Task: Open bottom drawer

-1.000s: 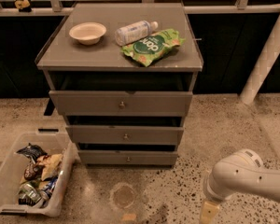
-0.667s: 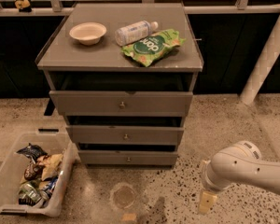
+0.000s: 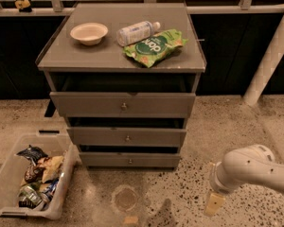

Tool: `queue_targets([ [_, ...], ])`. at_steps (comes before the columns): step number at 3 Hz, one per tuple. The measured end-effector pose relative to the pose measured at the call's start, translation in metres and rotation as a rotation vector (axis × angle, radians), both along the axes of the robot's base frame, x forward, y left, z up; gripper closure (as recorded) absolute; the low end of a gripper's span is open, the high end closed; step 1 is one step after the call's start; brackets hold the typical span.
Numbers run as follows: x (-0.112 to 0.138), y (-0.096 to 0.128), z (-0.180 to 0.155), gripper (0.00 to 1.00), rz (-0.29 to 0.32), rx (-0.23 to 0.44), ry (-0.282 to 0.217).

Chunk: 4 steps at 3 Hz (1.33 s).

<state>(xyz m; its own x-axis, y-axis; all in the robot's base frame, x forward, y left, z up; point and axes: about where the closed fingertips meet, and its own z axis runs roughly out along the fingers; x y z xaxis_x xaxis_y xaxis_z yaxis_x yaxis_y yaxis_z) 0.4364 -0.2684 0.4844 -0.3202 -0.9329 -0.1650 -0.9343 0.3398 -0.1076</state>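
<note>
Bottom drawer (image 3: 151,160): lowest front on the cabinet (image 3: 123,63), just above the floor, apparently shut, though its edge is dim. Gripper (image 3: 214,203) hangs at near right, well apart from the drawer's knob (image 3: 130,161). It is low, probably to match knob height. Open or closed: cannot tell.

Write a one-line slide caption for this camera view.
End effector hangs low, right of the cabinet, apart from the bottom drawer.
</note>
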Motion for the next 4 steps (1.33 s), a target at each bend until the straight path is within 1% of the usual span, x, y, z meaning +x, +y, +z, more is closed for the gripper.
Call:
queue_targets([
  [1,-0.024,-0.044,-0.033,0.00,-0.125,0.141,0.108],
  [2,-0.031,-0.039,-0.077,0.00,-0.072,0.295,0.247],
  [3,-0.034,-0.037,-0.098,0.00,-0.005,0.339,0.290],
  [4,-0.034,-0.037,-0.098,0.00,-0.005,0.339,0.290],
])
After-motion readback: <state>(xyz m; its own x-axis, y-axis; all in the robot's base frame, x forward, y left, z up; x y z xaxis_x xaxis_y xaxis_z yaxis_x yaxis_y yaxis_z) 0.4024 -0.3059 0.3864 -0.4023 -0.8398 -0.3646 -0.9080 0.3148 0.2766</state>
